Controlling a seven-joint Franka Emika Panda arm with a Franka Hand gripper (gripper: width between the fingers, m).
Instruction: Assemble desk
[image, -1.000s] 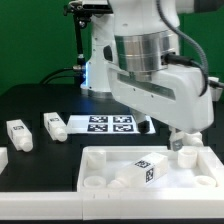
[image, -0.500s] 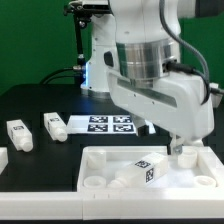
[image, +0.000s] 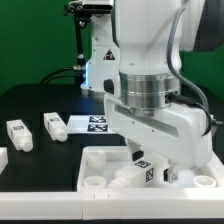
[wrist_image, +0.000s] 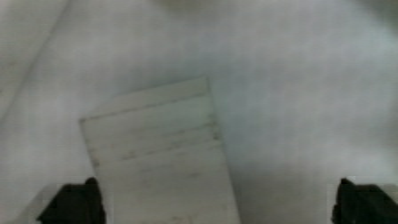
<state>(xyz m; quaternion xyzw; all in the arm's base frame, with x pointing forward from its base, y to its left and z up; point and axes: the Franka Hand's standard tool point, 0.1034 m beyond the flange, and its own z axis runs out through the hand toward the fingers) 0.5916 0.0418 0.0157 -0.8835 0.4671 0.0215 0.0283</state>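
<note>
My tool (wrist_image: 217, 205) is released: in the wrist view its two dark fingertips (wrist_image: 71, 203) stand wide apart with nothing gripped between them, only a pale surface beneath. The panel (image: 105, 165) lies flat, rim up, on the bench (image: 40, 100) at six o'clock of the exterior view, with my arm (image: 150, 90) directly over it. One tagged leg (image: 150, 172) rests on the panel near its middle; I cannot tell whether it is seated or merely lying there. Two loose legs lie on the bench at ten o'clock of the panel, the outer leg (image: 17, 133) and the inner leg (image: 53, 126), near each other but apart. The near socket (image: 90, 183) at seven o'clock of the panel looks empty. My judgement is that no leg is visibly fitted, so the assembly stands near its start, with every leg left to seat. The marker board (image: 100, 124) lies at eleven o'clock of the panel, partly covered by my arm. In the exterior view the arm hides the panel's far right socket. A white piece (image: 2, 157) at nine o'clock is cut off by the frame edge. The wrist view is blurred, and the ridged pale slab in it cannot be identified.
</note>
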